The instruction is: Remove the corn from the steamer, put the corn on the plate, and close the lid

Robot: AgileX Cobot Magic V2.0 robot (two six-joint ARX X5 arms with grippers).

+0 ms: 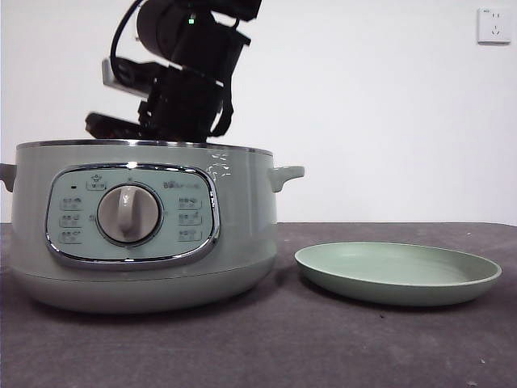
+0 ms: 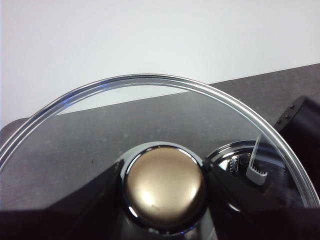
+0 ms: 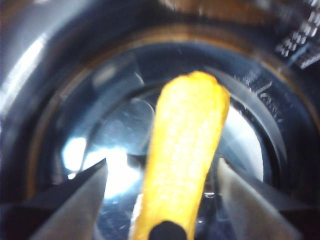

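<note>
Two jaws of your right gripper (image 3: 162, 175) stood apart around the corn (image 3: 185, 155) inside the steamer (image 1: 145, 234), not yet clenched. Your left gripper (image 2: 165, 187) grasped the lid (image 2: 150, 115) by its knob. A shallow closing could have let the glossy cob slip back down.

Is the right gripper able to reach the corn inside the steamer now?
Probably yes: the right gripper is down inside the open steamer, jaws open either side of the corn. The left gripper holds the lid away.

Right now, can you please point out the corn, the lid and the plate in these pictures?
corn (image 3: 186, 150): right wrist view, middle of the yellow cob.
lid (image 2: 165, 185): left wrist view, the round knob.
plate (image 1: 396, 284): front view, outer wall at the near side.
</note>
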